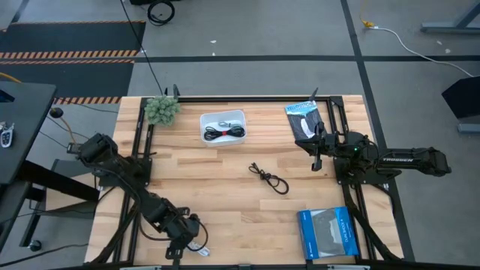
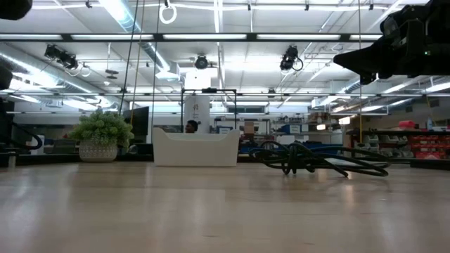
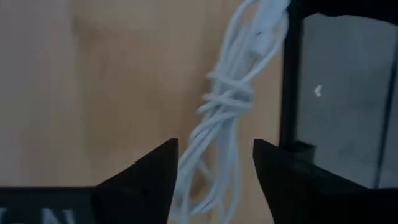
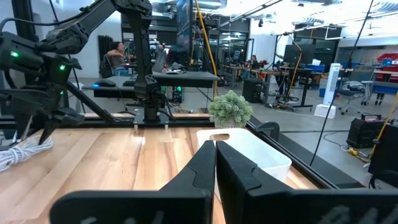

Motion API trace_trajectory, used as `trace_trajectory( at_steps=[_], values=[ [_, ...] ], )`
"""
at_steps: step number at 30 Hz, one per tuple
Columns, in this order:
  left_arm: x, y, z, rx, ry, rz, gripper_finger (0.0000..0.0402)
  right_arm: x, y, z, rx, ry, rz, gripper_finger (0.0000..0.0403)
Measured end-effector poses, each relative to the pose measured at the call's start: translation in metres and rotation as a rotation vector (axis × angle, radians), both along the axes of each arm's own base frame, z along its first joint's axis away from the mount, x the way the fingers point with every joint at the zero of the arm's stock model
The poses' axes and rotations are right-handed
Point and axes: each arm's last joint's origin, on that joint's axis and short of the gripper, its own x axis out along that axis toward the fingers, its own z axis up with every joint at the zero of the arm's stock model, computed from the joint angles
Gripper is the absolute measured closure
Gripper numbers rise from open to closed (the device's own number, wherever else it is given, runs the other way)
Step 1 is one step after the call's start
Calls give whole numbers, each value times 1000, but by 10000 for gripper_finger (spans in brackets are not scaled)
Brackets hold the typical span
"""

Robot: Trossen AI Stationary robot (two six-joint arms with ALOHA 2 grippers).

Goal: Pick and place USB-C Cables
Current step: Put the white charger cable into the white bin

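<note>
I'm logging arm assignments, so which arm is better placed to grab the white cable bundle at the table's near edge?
The left. Its open left gripper straddles the coiled white cable bundle, while the shut right gripper waits far across the wooden table.

robotics lab | workbenches (image 4: 180, 78) | ceiling strip lights (image 2: 211, 36) | storage shelves (image 2: 415, 144)

Wooden table (image 1: 225, 202), white tray (image 1: 223, 126), plant (image 1: 161, 109), black cable (image 1: 270, 178), blue packet (image 1: 325, 233)
</note>
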Motion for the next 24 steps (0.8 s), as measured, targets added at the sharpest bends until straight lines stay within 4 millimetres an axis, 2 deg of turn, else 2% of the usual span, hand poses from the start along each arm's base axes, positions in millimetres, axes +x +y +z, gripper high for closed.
trace_trajectory(
  at_steps=[7,10,17,20,24],
  values=[
    [9,-11,-11,-35,-59,-21,171,0,0,0,0,0,1,383],
    [9,-10,-16,12,-62,-9,170,0,0,0,0,0,0,383],
    [4,-14,-19,55,-89,-103,171,0,0,0,0,0,0,383],
    [3,-14,-23,83,-81,-118,180,0,0,0,0,0,0,383],
    [3,-14,-27,95,-69,-124,216,0,0,0,0,0,1,383]
  ],
)
